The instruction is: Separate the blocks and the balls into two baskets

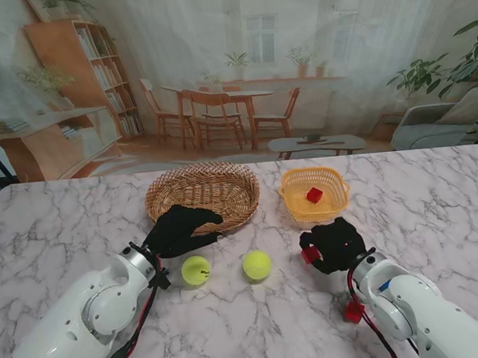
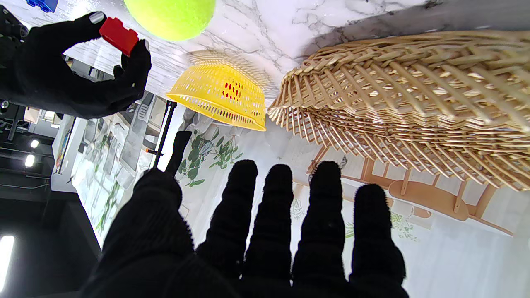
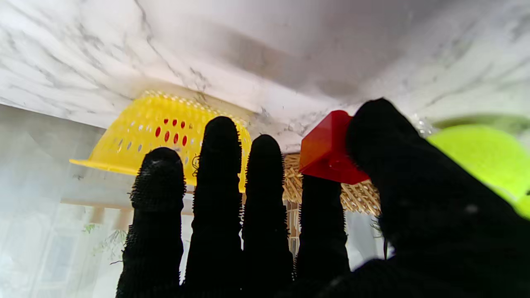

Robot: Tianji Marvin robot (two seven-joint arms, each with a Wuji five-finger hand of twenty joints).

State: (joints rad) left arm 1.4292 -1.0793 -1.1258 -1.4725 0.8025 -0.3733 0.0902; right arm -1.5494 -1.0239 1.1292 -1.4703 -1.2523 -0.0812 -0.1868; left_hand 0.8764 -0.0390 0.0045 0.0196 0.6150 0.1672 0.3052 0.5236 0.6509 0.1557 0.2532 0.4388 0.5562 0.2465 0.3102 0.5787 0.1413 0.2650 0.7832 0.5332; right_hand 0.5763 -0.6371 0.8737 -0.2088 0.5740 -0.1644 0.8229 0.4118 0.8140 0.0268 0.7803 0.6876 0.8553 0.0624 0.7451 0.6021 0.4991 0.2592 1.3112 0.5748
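Note:
My right hand [image 1: 335,244] is shut on a red block [image 1: 311,255], pinched between thumb and forefinger just off the table, nearer to me than the yellow plastic basket [image 1: 336,189]. That pinch shows in the right wrist view on the red block [image 3: 327,149]. One red block [image 1: 314,195] lies in the yellow basket. Two tennis balls [image 1: 196,271] [image 1: 257,265] rest on the table between my hands. My left hand [image 1: 180,228] is open and holds nothing, its fingers [image 2: 273,207] stretched toward the near rim of the wicker basket [image 1: 201,176].
Another red block [image 1: 354,311] lies on the marble table [image 1: 76,235] beside my right forearm. A blue block [image 2: 41,4] shows at the edge of the left wrist view, beyond my right hand [image 2: 62,74]. The two baskets stand side by side, wicker on the left.

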